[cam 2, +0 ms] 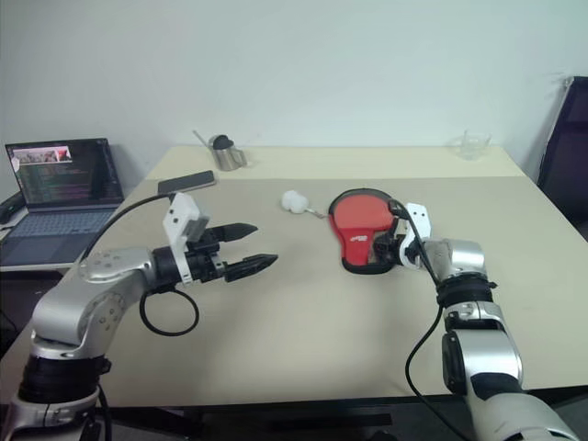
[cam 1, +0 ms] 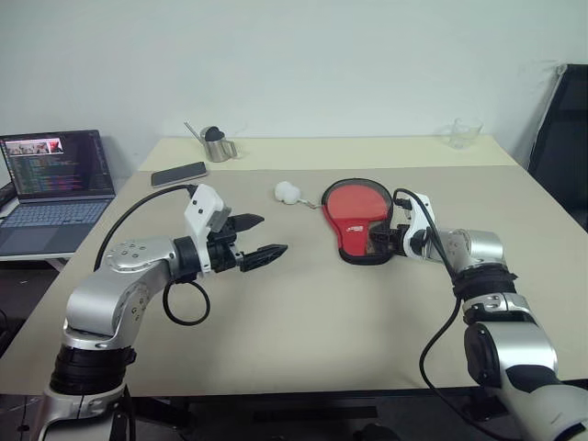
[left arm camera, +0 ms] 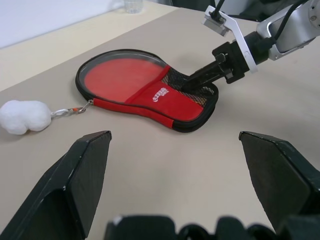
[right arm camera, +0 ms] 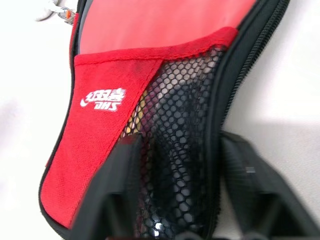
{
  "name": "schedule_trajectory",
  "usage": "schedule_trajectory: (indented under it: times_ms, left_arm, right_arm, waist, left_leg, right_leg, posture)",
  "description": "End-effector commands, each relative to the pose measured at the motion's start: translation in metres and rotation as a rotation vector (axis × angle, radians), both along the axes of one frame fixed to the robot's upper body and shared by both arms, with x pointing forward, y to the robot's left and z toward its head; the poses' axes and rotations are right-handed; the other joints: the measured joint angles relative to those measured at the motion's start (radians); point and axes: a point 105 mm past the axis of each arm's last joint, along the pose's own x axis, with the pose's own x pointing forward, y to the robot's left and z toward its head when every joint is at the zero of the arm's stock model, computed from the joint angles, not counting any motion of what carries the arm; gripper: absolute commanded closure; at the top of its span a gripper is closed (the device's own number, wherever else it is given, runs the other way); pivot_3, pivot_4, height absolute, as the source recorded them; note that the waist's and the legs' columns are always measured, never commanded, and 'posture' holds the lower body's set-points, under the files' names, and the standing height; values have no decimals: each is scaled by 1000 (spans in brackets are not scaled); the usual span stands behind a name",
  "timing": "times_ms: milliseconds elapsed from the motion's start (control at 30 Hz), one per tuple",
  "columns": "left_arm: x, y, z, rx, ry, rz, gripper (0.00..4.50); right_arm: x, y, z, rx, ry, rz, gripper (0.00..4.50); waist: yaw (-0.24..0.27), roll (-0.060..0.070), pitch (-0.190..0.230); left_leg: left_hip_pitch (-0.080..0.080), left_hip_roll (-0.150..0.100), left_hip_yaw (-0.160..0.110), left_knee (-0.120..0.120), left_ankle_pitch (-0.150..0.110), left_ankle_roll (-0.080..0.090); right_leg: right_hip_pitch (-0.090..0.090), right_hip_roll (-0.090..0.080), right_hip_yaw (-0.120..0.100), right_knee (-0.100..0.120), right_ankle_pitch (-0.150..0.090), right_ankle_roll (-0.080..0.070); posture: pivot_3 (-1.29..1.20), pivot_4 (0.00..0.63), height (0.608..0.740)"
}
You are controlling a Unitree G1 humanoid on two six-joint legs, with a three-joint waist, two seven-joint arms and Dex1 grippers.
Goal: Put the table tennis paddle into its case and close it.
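1. The case (cam 1: 360,218) is lying flat on the beige table (cam 1: 303,322), red side up, with the white logo and black mesh pocket at its narrow end. I'll place everything else off the case.
2. The round end of the case shows a smooth red panel behind a clear window. I can't honestly tell whether that's the table tennis paddle's rubber or just the case, so I'm not calling the paddle's location.
3. Something light shows through the mesh in the right wrist view, but it's too murky to name.
4. The right gripper (cam 1: 384,241) is down at the case's narrow end, with its black fingers (right arm camera: 122,200) straddling the mesh pocket edge, one on each side of the zip rim. It's still closing onto that edge.
5. The left gripper (cam 1: 257,241) hangs above the table well off to the case's left. Its jaws are spread wide, gripping nothing and pointing toward the case.
6. A white fluffy ball (cam 1: 288,193) sits just off the case's round end, joined to it by a little metal clip.
7. Beyond the case's left side, further back, there's a phone (cam 1: 179,174) and a metal cup (cam 1: 218,146).
8. A clear glass (cam 1: 465,133) stands at the far edge behind the case.
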Motion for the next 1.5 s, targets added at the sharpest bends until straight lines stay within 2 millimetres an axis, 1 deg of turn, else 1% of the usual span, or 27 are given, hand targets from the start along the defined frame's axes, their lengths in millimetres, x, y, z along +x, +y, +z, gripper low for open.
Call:
schedule_trajectory:
  times_ms: [33, 67, 133, 467, 600, 667, 800, 933, 1100, 1167, 1233, 1300, 1333, 1433, 1500]
  left_arm:
    - [-1, -2, 12, 22, -62, -7, 0]
    - [-1, -2, 12, 24, -62, -6, 0]
    - [0, -2, 12, 29, -63, 0, 0]
    - [5, 2, 11, 42, -73, 32, 0]
    - [9, 6, 7, 67, -62, 54, 0]
    - [10, 6, 7, 70, -62, 51, 0]
    - [10, 9, 9, 69, -63, 54, 0]
    - [12, 11, 8, 81, -62, 51, 0]
    - [15, 12, 11, 91, -68, 44, 0]
    - [17, 12, 11, 93, -68, 40, 0]
    - [18, 13, 10, 94, -66, 37, 0]
    - [20, 11, 9, 97, -61, 21, 0]
    - [20, 10, 9, 98, -59, 15, 0]
    - [25, 5, 8, 96, -57, -9, 0]
    - [29, 1, 9, 92, -58, -26, 0]
  right_arm:
    - [0, 5, 10, 22, -35, 6, 3450]
    - [0, 5, 10, 22, -36, 5, 3728]
    - [0, 4, 10, 21, -35, 1, 4470]
    - [0, 5, 8, 16, -33, -6, 4470]
    - [-8, 9, 2, -8, 8, 58, 4470]
    - [-15, 10, 3, -26, 21, 108, 4470]
    - [-29, 6, 8, -84, 26, 197, 4470]
    - [-47, 8, 5, -122, 54, 300, 4470]
    - [-65, 8, 5, -143, 63, 380, 4470]
    - [-76, 9, 5, -146, 73, 414, 4470]
    - [-90, 9, 2, -160, 90, 459, 4470]
    - [-108, 8, -2, -178, 115, 506, 4470]
    - [-113, 7, -4, -181, 123, 518, 4470]
    - [-136, 3, -11, -189, 162, 541, 4470]
    - [-149, 5, -14, -187, 172, 562, 4470]
  waist:
    - [0, 0, 0]
    - [-1, 0, 0]
    - [-1, 0, 0]
    - [-1, 0, 0]
    - [-1, 0, 0]
    - [0, 0, 0]
    - [1, 0, 0]
    - [2, 0, 0]
    - [2, 0, 0]
    - [2, 0, 0]
    - [3, 0, 0]
    - [5, 0, 0]
    - [6, 0, 0]
    - [7, 0, 0]
    - [10, 0, 0]
  left_leg:
    - [0, 0, 0, 0, 0, 0]
    - [0, 0, 0, 0, 0, 0]
    - [0, 0, 0, 0, 0, 0]
    - [0, 0, 0, 0, 0, 0]
    - [0, 0, 0, 0, 0, 0]
    - [0, 0, 0, 0, 0, 0]
    - [0, 0, 0, -1, 0, 0]
    - [0, 0, -1, -1, 0, 0]
    - [0, 0, -1, -1, 0, 0]
    - [0, 0, -1, -1, 0, 0]
    - [0, 0, -1, -1, 0, 0]
    - [-1, 0, -1, -1, 0, 0]
    - [-1, 0, -1, -1, 0, 0]
    - [-1, 0, -2, 0, 0, 1]
    - [-1, 0, -2, 0, 0, 1]
  right_leg:
    - [0, 0, 0, 0, 0, 0]
    - [0, 0, 0, 0, 0, 0]
    - [0, 0, 0, 0, 0, 0]
    - [0, 0, 0, 0, 0, 0]
    - [0, 0, 0, 0, 0, 0]
    - [0, 0, 0, 0, 0, 0]
    - [0, 0, 0, -1, 0, 0]
    - [0, 0, -1, -1, 0, 0]
    - [0, 0, -1, -1, 0, 0]
    - [0, 0, -1, -1, 0, 0]
    - [0, 0, -1, -1, 0, 0]
    - [0, 0, -2, -2, 0, 0]
    - [0, 0, -2, -2, 0, 0]
    - [0, 0, -2, -2, 0, 0]
    - [1, 0, -3, -2, 0, 0]
  posture:
    - [0, 150, 740]
    - [0, 150, 740]
    - [0, 150, 740]
    - [0, 150, 740]
    - [0, 150, 740]
    - [0, 150, 740]
    - [0, 150, 740]
    - [0, 150, 740]
    - [0, 150, 740]
    - [0, 150, 740]
    - [0, 150, 740]
    - [0, 150, 740]
    - [0, 150, 740]
    - [0, 150, 740]
    - [0, 150, 740]
